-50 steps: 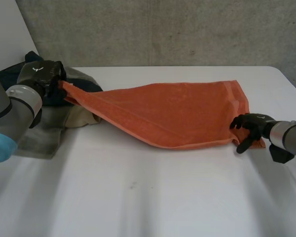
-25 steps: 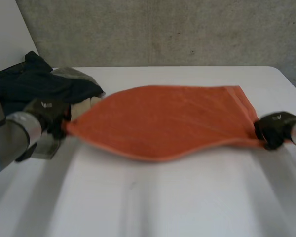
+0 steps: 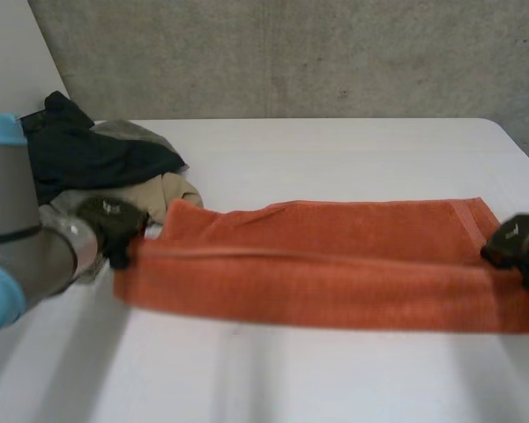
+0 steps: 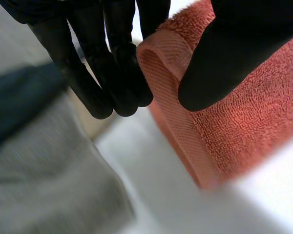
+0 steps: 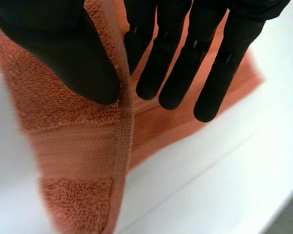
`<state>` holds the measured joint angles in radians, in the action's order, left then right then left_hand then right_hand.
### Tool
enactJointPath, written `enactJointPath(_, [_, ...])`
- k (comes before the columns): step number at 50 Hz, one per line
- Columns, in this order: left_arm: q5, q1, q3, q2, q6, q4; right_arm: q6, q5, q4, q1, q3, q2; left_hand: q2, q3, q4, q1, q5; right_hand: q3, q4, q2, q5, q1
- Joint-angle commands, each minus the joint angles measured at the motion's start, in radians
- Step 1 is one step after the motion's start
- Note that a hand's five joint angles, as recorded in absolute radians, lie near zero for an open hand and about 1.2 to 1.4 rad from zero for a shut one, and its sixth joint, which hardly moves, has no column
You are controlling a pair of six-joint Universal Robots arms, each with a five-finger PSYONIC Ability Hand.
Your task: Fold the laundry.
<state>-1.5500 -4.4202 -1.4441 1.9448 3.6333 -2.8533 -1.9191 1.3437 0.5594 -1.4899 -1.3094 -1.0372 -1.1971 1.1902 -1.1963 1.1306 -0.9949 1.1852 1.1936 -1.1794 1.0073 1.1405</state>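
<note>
Orange towel (image 3: 335,273), folded lengthwise, banded ends

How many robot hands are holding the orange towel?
2. The left hand pinches the orange towel at the end beside the clothes pile; the right hand pinches the opposite end.

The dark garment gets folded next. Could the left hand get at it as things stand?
Probably, once freed: the dark garment lies uncovered right beside the left hand, but that hand is pinching an end of the orange towel.
</note>
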Motion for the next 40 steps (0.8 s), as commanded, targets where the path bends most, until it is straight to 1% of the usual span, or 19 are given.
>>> enactJointPath(1, [-0.045,0.024,0.342,0.153,-0.078,-0.100,-0.070,-0.046,-0.237,-0.045,0.195,0.083,-0.199,0.206,-0.200,0.266,-0.227,0.211,0.203,-0.217,0.214,0.256])
enactJointPath(3, [-0.068,0.027,0.419,0.209,-0.073,-0.094,-0.081,-0.054,-0.277,-0.056,0.228,0.114,-0.199,0.206,-0.200,0.266,-0.227,0.211,0.203,-0.217,0.214,0.256])
enactJointPath(4, [-0.105,0.033,0.480,0.264,-0.077,-0.065,-0.089,-0.061,-0.314,-0.067,0.254,0.147,-0.199,0.206,-0.200,0.266,-0.227,0.211,0.203,-0.217,0.214,0.256])
enactJointPath(7, [-0.163,0.041,0.565,0.339,-0.082,0.009,-0.089,-0.080,-0.361,-0.081,0.289,0.198,-0.199,0.206,-0.200,0.266,-0.227,0.211,0.203,-0.217,0.214,0.256])
enactJointPath(8, [-0.197,0.044,0.605,0.382,-0.087,0.067,-0.090,-0.095,-0.392,-0.085,0.308,0.232,-0.199,0.206,-0.200,0.266,-0.227,0.211,0.203,-0.217,0.214,0.256])
enactJointPath(12, [-0.238,0.047,0.674,0.469,-0.107,0.164,-0.095,-0.138,-0.464,-0.093,0.357,0.322,-0.199,0.206,-0.200,0.266,-0.227,0.211,0.203,-0.217,0.214,0.256])
enactJointPath(19, [-0.249,0.048,0.751,0.546,-0.128,0.157,-0.126,-0.147,-0.581,-0.102,0.421,0.433,-0.199,0.206,-0.200,0.266,-0.227,0.211,0.203,-0.217,0.214,0.256])
enactJointPath(23, [-0.245,0.056,0.783,0.565,-0.139,0.135,-0.182,-0.147,-0.653,-0.104,0.444,0.463,-0.199,0.206,-0.200,0.266,-0.227,0.211,0.203,-0.217,0.214,0.256])
enactJointPath(27, [-0.245,0.065,0.800,0.574,-0.142,0.095,-0.270,-0.146,-0.749,-0.107,0.453,0.480,-0.199,0.206,-0.200,0.266,-0.227,0.211,0.203,-0.217,0.214,0.256])
enactJointPath(28, [-0.245,0.068,0.800,0.575,-0.139,0.082,-0.306,-0.141,-0.789,-0.110,0.455,0.486,-0.199,0.206,-0.200,0.266,-0.227,-0.028,-0.036,0.022,-0.024,0.017])
enactJointPath(29, [-0.243,0.068,0.798,0.575,-0.139,0.074,-0.322,-0.138,-0.800,-0.112,0.456,0.488,-0.199,0.206,-0.200,0.266,-0.227,-0.353,-0.361,0.347,-0.349,-0.308])
enactJointPath(30, [-0.242,0.070,0.797,0.575,-0.139,0.069,-0.336,-0.135,-0.815,-0.113,0.458,0.491,-0.191,0.198,-0.192,0.257,-0.218,-0.774,-0.783,0.769,-0.771,-0.730])
enactJointPath(31, [-0.246,0.074,0.795,0.574,-0.137,0.061,-0.351,-0.129,-0.828,-0.116,0.460,0.493,0.481,-0.474,0.480,-0.414,0.453,-1.011,-1.019,1.005,-1.007,-0.966])
enactJointPath(32, [-0.248,0.078,0.794,0.574,-0.137,0.057,-0.372,-0.112,-0.842,-0.122,0.457,0.490,0.955,-0.949,0.955,-0.889,0.928,-1.011,-1.019,1.005,-1.007,-0.966])
enactJointPath(33, [-0.252,0.081,0.792,0.571,-0.137,0.057,-0.380,-0.103,-0.842,-0.122,0.453,0.485,1.023,-1.016,1.022,-0.956,0.995,-1.011,-1.019,1.005,-1.007,-0.966])
enactJointPath(36, [-0.272,0.094,0.785,0.551,-0.145,0.058,-0.408,-0.075,-0.807,-0.121,0.437,0.442,1.023,-1.016,1.022,-0.956,0.995,-1.011,-1.019,1.005,-1.007,-0.966])
enactJointPath(38, [-0.280,0.097,0.775,0.534,-0.148,0.058,-0.431,-0.070,-0.759,-0.115,0.421,0.407,1.023,-1.016,1.022,-0.956,0.995,-1.011,-1.019,1.005,-1.007,-0.966])
enactJointPath(40, [-0.282,0.099,0.749,0.500,-0.154,0.058,-0.478,-0.072,-0.663,-0.098,0.400,0.349,1.023,-1.016,1.022,-0.956,0.995,-1.011,-1.019,1.005,-1.007,-0.966])
